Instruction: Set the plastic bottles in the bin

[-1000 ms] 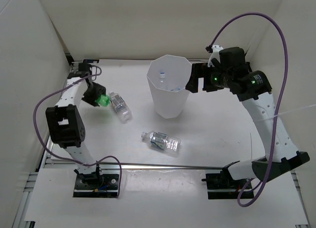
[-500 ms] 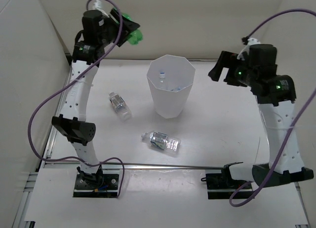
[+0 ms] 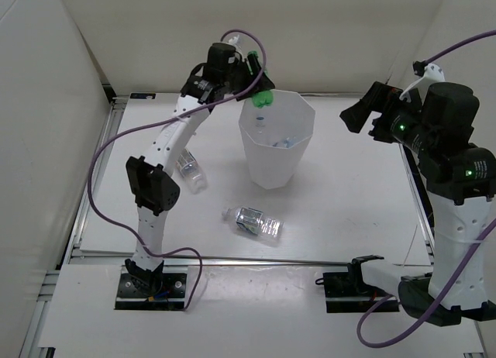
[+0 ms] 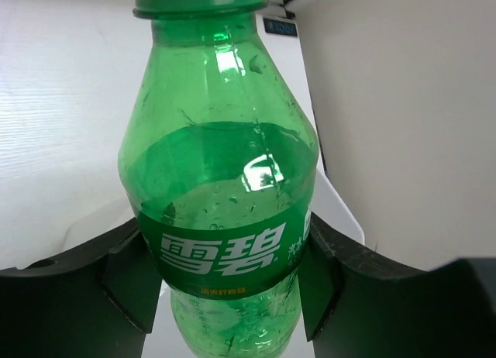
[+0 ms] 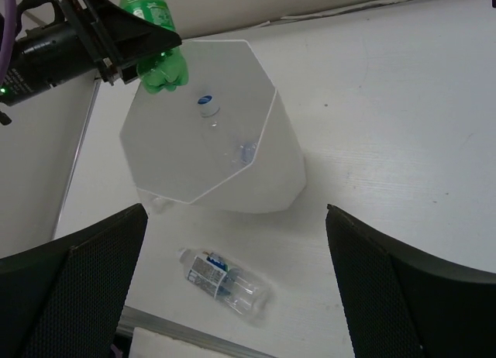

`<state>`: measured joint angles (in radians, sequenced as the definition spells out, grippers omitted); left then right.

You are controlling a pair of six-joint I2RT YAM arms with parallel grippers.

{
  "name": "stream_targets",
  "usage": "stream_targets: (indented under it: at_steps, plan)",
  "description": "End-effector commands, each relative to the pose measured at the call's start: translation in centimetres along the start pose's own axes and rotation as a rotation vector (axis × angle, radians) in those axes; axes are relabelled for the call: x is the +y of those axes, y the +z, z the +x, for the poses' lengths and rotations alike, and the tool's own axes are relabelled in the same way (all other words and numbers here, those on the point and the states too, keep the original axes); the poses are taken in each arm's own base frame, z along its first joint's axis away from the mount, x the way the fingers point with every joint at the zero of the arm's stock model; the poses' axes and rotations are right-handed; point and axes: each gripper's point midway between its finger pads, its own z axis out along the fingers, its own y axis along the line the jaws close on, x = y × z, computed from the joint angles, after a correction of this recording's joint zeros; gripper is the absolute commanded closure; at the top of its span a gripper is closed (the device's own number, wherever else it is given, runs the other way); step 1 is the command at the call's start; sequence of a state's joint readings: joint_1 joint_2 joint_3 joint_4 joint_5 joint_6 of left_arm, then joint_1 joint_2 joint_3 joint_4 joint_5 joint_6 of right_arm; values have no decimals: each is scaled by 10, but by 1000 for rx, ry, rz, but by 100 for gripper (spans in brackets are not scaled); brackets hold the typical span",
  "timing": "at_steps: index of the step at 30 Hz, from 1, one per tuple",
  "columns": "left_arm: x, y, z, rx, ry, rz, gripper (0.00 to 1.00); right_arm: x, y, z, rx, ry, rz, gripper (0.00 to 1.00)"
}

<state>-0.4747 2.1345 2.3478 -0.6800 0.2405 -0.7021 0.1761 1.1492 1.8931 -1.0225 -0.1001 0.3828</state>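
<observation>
My left gripper [image 3: 256, 85] is shut on the green bottle [image 3: 262, 98] and holds it over the left rim of the white bin [image 3: 273, 166]. In the left wrist view the green bottle [image 4: 221, 180] fills the frame between the black fingers [image 4: 124, 280]. The bin [image 5: 256, 172] holds at least one clear bottle [image 3: 259, 122] with a blue cap. A blue-labelled clear bottle [image 3: 253, 222] lies on the table in front of the bin. Another clear bottle [image 3: 188, 166] lies to the bin's left. My right gripper [image 3: 372, 114] is open and empty, high to the right of the bin.
White walls close the table at the back and both sides. A metal rail [image 3: 256, 259] runs along the near edge. Purple cables [image 3: 101, 172] loop off both arms.
My left arm has swung the green bottle from the far left to over the bin's rim. My right arm has drawn back further to the right.
</observation>
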Motion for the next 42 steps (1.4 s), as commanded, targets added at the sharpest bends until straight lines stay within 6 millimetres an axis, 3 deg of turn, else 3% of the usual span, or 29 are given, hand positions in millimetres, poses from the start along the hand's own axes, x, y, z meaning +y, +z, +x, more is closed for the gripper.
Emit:
stream_targets:
  at_steps: [1, 4, 10, 15, 17, 23, 25, 26, 27, 28, 29, 32, 36, 39, 42]
  plan:
    - [-34, -15, 16, 13, 117, 45, 64, -3, -15, 2, -25, -14, 15, 0]
    - [-31, -11, 38, 43, 147, 8, 38, -6, -18, 5, -22, -13, 27, 0]
    - [-29, -21, 44, 8, 243, -60, 22, -9, -17, 13, -1, -9, 36, 0]
    - [-32, -29, 33, -47, 328, -93, 20, -7, -14, 12, 3, 0, 26, 0]
    - [-44, -34, 36, -56, 357, -86, 9, -7, -10, 13, 15, 2, 21, 0]
    - [-81, -41, 58, -65, 460, -48, 8, -8, 0, 18, 34, 14, 18, 0]
    - [-85, -50, 58, -100, 492, -85, 8, -9, 2, 19, 35, 14, 19, 0]
    - [-100, -60, 62, -122, 512, -77, 8, -11, 5, 23, 49, 17, 24, 0]
    - [-98, -63, 66, -128, 530, -104, 8, -11, 8, 25, 55, 17, 17, 0]
    - [-97, -72, 57, -182, 554, -164, 8, -11, 8, 25, 55, 17, 17, 0]
    - [-101, -76, 63, -189, 574, -176, 8, -12, 11, 26, 57, 18, 18, 0]
    - [-100, -90, 51, -245, 600, -233, 5, -15, 19, 36, 86, 34, 20, 0]
    - [-103, -93, 49, -257, 621, -240, 3, -36, 37, 49, 119, 84, 115, 0]
    - [-98, -106, 34, -310, 616, -295, 1, -48, 43, 53, 120, 121, 185, 0]
    - [-93, -135, 9, -406, 583, -379, 1, -62, 48, 60, 131, 140, 256, 5]
